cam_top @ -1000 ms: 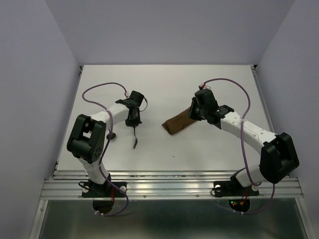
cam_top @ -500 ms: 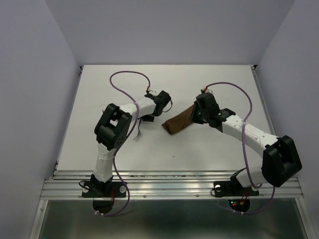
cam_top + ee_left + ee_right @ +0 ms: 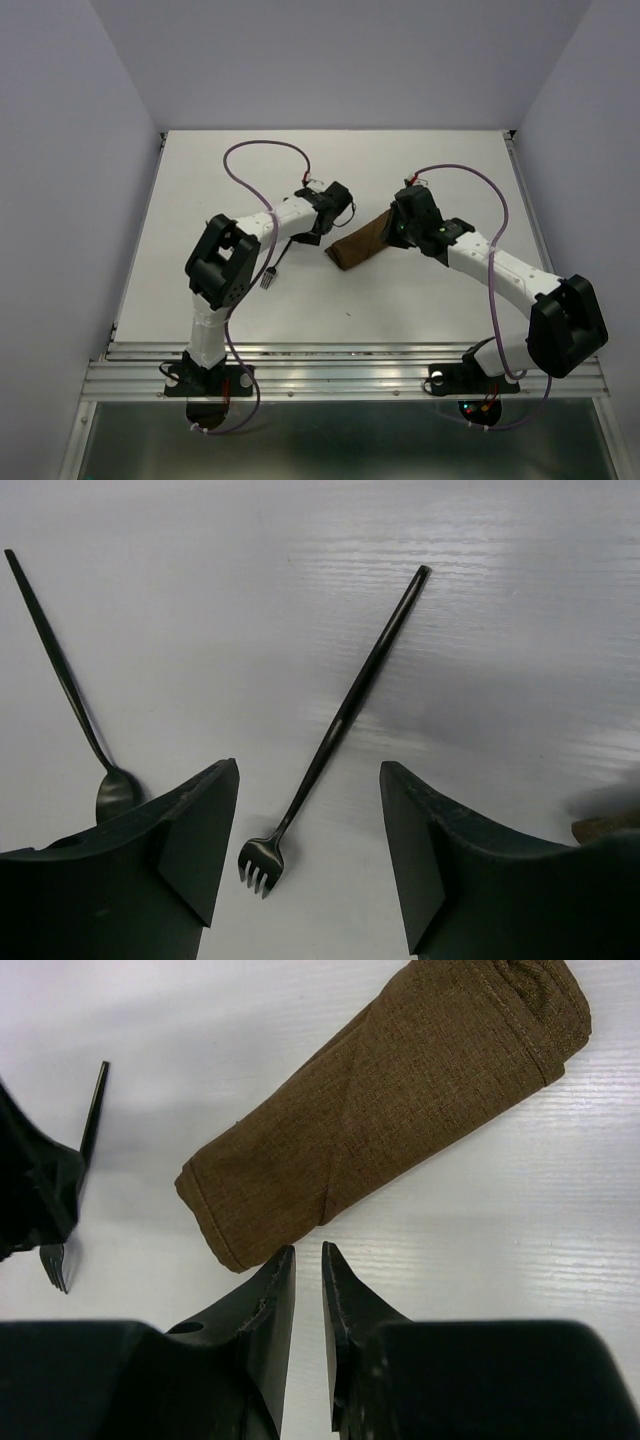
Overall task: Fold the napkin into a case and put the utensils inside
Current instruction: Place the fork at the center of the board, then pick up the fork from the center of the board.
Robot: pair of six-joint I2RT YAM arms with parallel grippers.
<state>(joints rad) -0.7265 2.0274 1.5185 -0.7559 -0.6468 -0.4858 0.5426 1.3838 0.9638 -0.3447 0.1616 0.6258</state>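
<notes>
Case: narrow brown cloth pouch (image 3: 390, 1110), flat on the white counter (image 3: 400, 300), lying on a slant.
Fork: thin, dark (image 3: 345, 715). Lay on bare counter just off the case's lower end, on the L-arm side. Outside the case, not touching the cloth.
Spoon: thin, dark (image 3: 60, 665). Lay on the counter beyond the fork, farther from the case. Bowl partly hidden behind one L finger. Also outside the case.
Fork vs spoon: heads close together, handle ends splayed well apart, V-shape.
L gripper: (image 3: 308, 770) hung over the fork, near the case's lower end.
L fingers: (image 3: 195, 830) spread wide apart, fork lying on the counter in the gap btwn them. Neither finger touched it, nothing held.
R gripper: (image 3: 303, 1255) at the case. Top view had it over the case's upper end, wrist view put the tips by the case's long edge.
R fingers: (image 3: 265, 1310) nearly together, only a slim gap w/ white counter showing through. Couldn't tell if they touched or nipped the cloth.
</notes>
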